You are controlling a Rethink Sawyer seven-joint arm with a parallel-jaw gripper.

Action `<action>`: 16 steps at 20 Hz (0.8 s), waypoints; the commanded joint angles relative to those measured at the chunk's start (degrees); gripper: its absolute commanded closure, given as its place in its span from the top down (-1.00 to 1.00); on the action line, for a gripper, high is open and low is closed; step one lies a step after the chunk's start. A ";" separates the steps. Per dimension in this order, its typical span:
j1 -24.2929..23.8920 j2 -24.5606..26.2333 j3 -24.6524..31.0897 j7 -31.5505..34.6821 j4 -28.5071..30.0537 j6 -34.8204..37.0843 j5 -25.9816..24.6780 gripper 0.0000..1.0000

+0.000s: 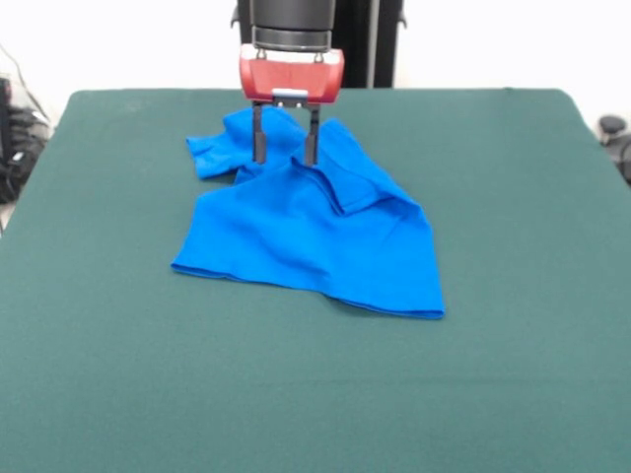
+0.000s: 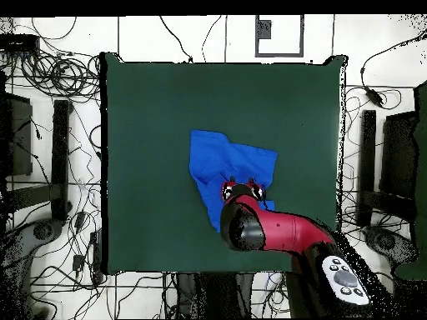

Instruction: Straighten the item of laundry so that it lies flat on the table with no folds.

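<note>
The bright blue T-shirt (image 1: 315, 227) lies on the dark green table (image 1: 513, 345), a little toward the robot's side of the middle. Its near part is spread out to a hem. Its far part is bunched, with a sleeve crumpled at the far left and a fold ridge across the middle. My gripper (image 1: 284, 158) hangs at a slight tilt over the bunched far part. Its two dark fingers (image 1: 259, 146) stand apart, open, with tips well above the cloth and nothing held between them. In the overhead view the arm (image 2: 283, 229) covers part of the T-shirt (image 2: 225, 162).
Bare green felt surrounds the shirt on all sides. Cables and dark equipment (image 2: 50, 75) lie on the floor beyond the table's edges. The robot's pedestal (image 1: 370, 39) stands behind the far edge.
</note>
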 commanded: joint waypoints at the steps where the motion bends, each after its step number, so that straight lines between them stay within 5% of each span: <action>1: 2.05 3.81 5.62 5.63 0.73 3.52 -0.76 1.00; 16: 2.54 4.38 5.01 6.43 1.81 1.53 -1.11 1.00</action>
